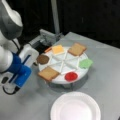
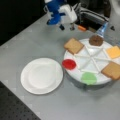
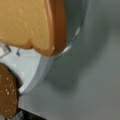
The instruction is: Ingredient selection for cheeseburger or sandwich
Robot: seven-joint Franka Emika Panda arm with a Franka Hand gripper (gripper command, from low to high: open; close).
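Beside patty (image 1: 43, 59), pincer (image 1: 35, 56)

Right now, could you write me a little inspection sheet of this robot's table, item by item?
Surface: grey table, with a white divided tray raised on it.
Job's things: two toast slices, brown patty and cheese square lie in separate tray sections; none stacked yet.
Clutter: green leaf piece and red disc in the tray; white plate bare.
Grippers: gripper is at the patty on the tray's edge; its jaws are fully open.
Cables: black cable under the arm's blue part.
Surroundings: dark backdrop, a grey post, black perforated board at a front view's bottom left.
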